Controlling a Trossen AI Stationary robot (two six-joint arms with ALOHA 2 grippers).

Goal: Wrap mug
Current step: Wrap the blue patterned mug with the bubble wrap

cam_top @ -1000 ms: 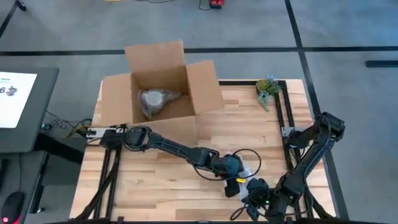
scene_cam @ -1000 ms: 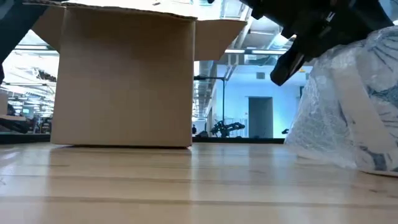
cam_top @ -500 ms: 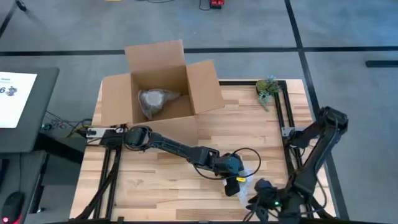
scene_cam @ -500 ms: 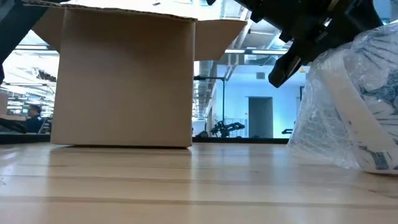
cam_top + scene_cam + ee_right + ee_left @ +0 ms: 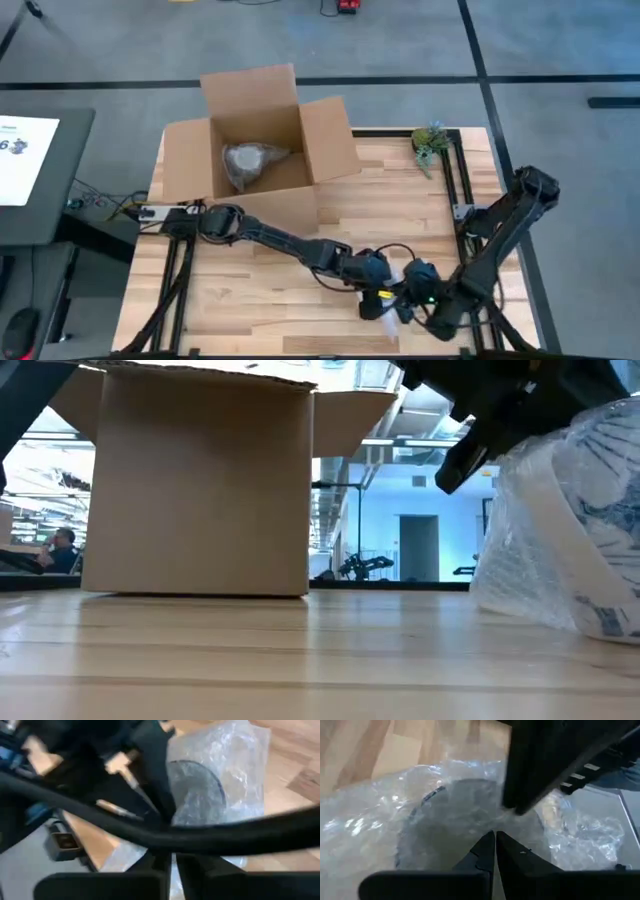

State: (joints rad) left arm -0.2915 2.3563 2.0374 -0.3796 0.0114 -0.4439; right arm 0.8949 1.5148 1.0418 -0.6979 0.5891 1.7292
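Note:
The mug [image 5: 455, 815] is pale with dark blue marks and lies tilted on the table near its front right edge. Clear bubble wrap [image 5: 365, 820] covers it. The low view shows the wrapped mug [image 5: 575, 520] at the far right. My left gripper [image 5: 495, 840] is shut on the wrap over the mug, reaching in from the table's left [image 5: 382, 290]. My right gripper [image 5: 173, 862] is shut and stands just right of the bundle [image 5: 415, 295], with the wrapped mug [image 5: 212, 785] ahead of its fingers. My left gripper pinches the bubble wrap [image 5: 496, 827] between its two fingertips, over the side of the mug. The fingers slant down from the table's left. The bundle rests tilted on the table. My right gripper is close to the wrap; whether it touches cannot be told, since a cable crosses its view.
An open cardboard box [image 5: 255, 145] stands at the far left, with a wrapped bundle [image 5: 245, 162] inside; in the low view the box [image 5: 195, 490] fills the left. A small plant [image 5: 430, 145] sits at the far right corner. Bare wood lies left of the mug.
My right gripper has swung from the table's near edge up and away toward the wrapped mug, and now sits right beside it. My left gripper has kept its place on the wrap. The bundle has rocked a little.

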